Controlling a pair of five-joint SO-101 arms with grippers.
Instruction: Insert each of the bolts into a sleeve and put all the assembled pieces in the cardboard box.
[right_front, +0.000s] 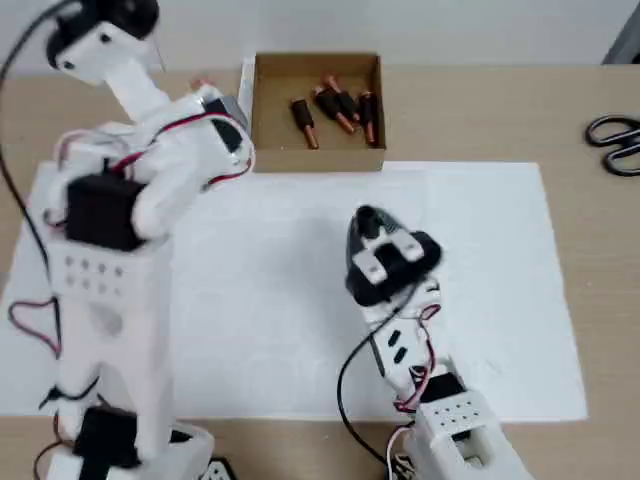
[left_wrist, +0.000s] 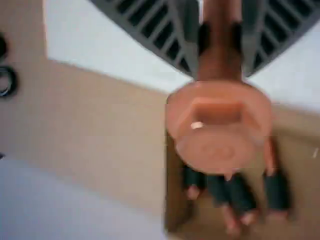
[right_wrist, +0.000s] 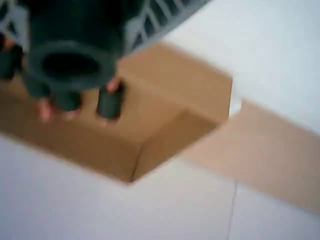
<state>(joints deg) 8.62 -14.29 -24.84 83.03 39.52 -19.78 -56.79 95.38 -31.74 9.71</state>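
**Left gripper.** My left gripper (left_wrist: 218, 50) is closed on one orange bolt (left_wrist: 218, 127). The shank is clamped between the grey ribbed fingers (left_wrist: 145, 30), and the flanged hex head points away from the wrist. In the high view this gripper sits just beside the left wall of the cardboard box (right_front: 316, 158), near its far corner. In the left wrist view the open box lies beyond the bolt head.

**Right gripper.** My right gripper (right_wrist: 75, 25) is closed on one black sleeve (right_wrist: 70, 62), with the open bore facing outward. In the high view it is over the white sheet (right_front: 280, 300), on the near side of the box and apart from it. Bolt and sleeve are well apart, with the box corner between them.

**Limits of view.**
- The fingers cover most of the bolt's shank.
- The sleeve's rear end is hidden inside my grip.
- In the high view my left arm covers the bolt except for a small orange tip.

**Surroundings.** The assembled pieces (right_front: 338, 108), black sleeves with orange bolt ends, lie inside the box. I count four in the high view. In both wrist views they are blurred and partly covered by the held part. A pair of scissors (right_front: 615, 143) lies on the bare table (right_front: 600, 260) at the right edge, well apart from both grippers.
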